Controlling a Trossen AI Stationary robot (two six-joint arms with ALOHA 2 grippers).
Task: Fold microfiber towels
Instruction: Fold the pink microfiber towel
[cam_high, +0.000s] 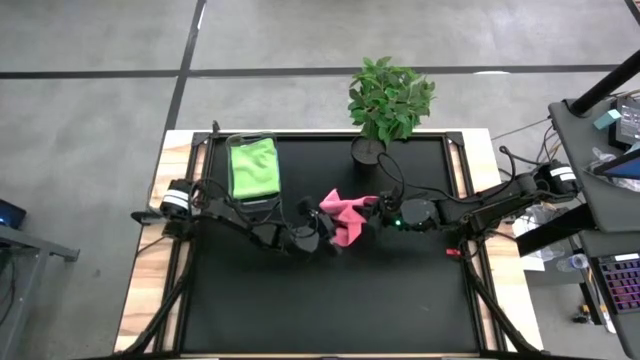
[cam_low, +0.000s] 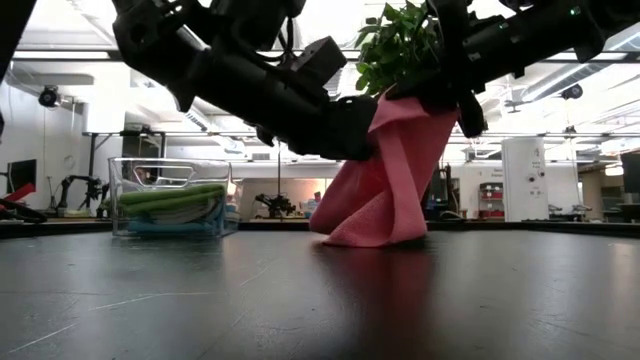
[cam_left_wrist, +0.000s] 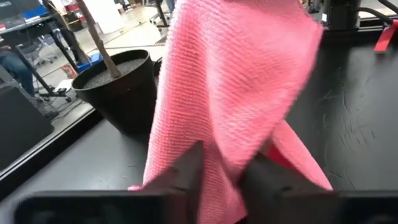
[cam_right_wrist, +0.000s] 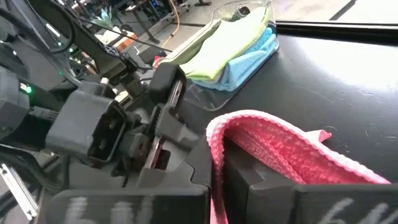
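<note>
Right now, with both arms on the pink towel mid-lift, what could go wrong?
1. The pink towel hangs bunched with its lower end dragging on the table; the fold may come out crooked.
2. The left tool is pinching a gathered middle section rather than a clear corner, so it may trap several layers.
3. The potted plant stands close behind the right tool; a wide swing could knock it.

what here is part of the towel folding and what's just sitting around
Part of the job:
- pink towel, held up between left gripper and right gripper
- green towel and blue towel, stacked in the bin

Just sitting there:
- clear bin
- potted plant
</note>
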